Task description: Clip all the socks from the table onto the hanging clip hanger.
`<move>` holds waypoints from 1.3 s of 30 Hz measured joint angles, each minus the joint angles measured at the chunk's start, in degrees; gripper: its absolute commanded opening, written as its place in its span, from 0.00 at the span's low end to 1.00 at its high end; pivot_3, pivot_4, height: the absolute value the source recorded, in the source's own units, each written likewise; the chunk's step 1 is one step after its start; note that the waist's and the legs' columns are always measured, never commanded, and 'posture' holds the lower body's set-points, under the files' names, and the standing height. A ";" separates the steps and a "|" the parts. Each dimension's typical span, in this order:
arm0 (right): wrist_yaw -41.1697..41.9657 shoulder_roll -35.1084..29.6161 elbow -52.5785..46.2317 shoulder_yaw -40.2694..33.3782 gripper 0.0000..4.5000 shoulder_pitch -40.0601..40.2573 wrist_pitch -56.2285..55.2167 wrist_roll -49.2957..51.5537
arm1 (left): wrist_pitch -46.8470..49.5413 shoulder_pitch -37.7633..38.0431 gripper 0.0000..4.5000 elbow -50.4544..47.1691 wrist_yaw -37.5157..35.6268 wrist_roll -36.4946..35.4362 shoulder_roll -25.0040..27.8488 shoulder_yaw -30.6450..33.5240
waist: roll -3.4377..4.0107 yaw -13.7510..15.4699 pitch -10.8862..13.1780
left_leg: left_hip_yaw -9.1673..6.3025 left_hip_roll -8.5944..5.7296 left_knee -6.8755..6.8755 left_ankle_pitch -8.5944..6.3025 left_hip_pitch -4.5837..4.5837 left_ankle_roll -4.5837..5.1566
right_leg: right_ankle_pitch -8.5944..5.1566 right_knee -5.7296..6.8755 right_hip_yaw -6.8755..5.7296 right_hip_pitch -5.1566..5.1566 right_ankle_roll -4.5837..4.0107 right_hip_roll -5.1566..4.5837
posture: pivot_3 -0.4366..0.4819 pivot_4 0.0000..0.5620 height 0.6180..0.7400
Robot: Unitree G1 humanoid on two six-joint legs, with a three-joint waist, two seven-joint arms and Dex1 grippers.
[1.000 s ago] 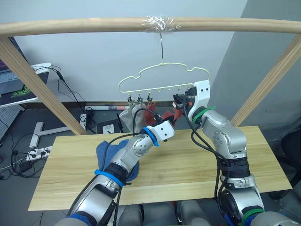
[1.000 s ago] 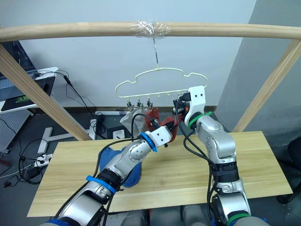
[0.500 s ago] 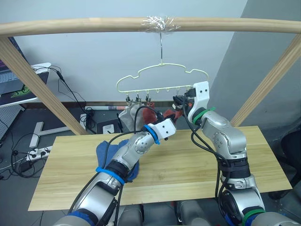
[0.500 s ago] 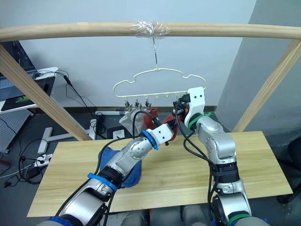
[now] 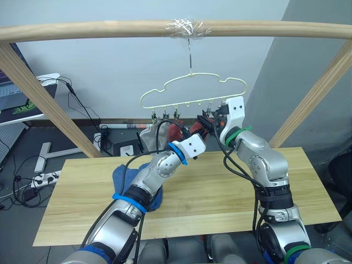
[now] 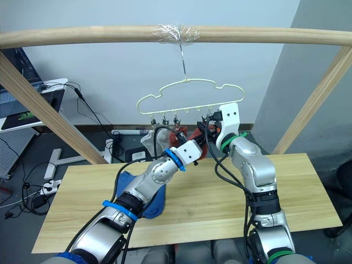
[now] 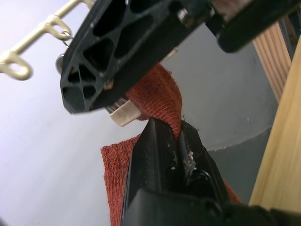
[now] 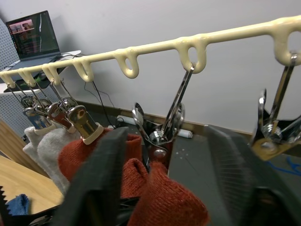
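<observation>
The pale yellow clip hanger (image 5: 192, 91) hangs by its hook from the wooden pole. Its left clips hold light grey socks (image 5: 148, 137) and a rust red sock (image 5: 176, 129). Just below the clip row, my left gripper (image 7: 168, 129) is shut on another rust red sock (image 7: 160, 101), holding its edge up at a metal clip (image 8: 162, 127). My right gripper (image 8: 167, 134) is open, and its fingers (image 8: 99, 179) stand wide on either side of that clip. Blue socks (image 5: 125, 179) lie in a heap on the table (image 5: 220, 192) under my left forearm.
The round wooden pole frame (image 5: 110, 27) spans overhead, with slanted posts (image 5: 44, 104) at both sides of the table. Several hanger clips to the right (image 8: 277, 127) hang bare. A laptop (image 5: 16, 104) and cables sit beyond the table's left end.
My right gripper has opened around the clip. The hanger has swung slightly to the right. My left gripper has lifted the rust red sock a little higher toward the clips.
</observation>
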 measured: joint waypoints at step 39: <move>-3.89 -3.85 -4.99 1.58 0.34 3.91 -2.94 -6.77 | 39.12 9.90 0.49 -39.21 -41.32 -40.65 13.28 11.96 | 0.10 -0.02 0.10 | 0.00 0.07 0.02 0.02 -0.02 0.03 | -0.13 -0.04 0.06 -0.02 0.17 0.10 | 0.40 0.31 0.97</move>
